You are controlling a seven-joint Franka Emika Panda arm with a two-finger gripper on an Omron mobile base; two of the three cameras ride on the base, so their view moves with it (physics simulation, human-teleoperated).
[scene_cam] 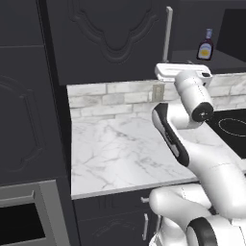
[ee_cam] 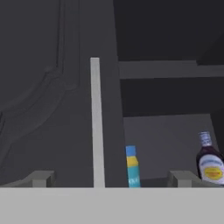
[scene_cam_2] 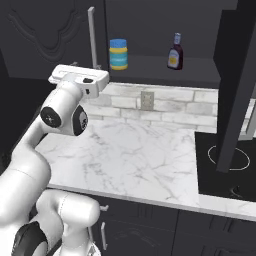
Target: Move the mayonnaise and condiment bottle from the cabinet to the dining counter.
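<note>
Nearest to you is the marble worktop (scene_cam_2: 130, 160), bare and wide, with a black cooktop (scene_cam_2: 227, 165) at its right end. A brick wall (scene_cam_2: 165, 107) with a small wall socket (scene_cam_2: 146, 100) stands at the far edge of it.

Your claw (ee_cam: 111, 178) is up above the worktop, and its two tips stand wide apart with nothing between them. It points at the cabinet (scene_cam_2: 50, 35). Right in front of it are the shut left door (ee_cam: 48, 100) and that door's long silver handle (ee_cam: 97, 122). The right door (scene_cam_2: 237, 85) hangs open and sticks out toward you over the cooktop.

Past the claw is the open dark shelf (scene_cam_2: 165, 67). The mayonnaise (scene_cam_2: 118, 54) stands at the shelf's left end, just beside the silver handle, and the shut door half hides it from the claw. The condiment bottle (scene_cam_2: 175, 51) stands further right, well apart from the jar. Both are beyond the claw and not touched.
</note>
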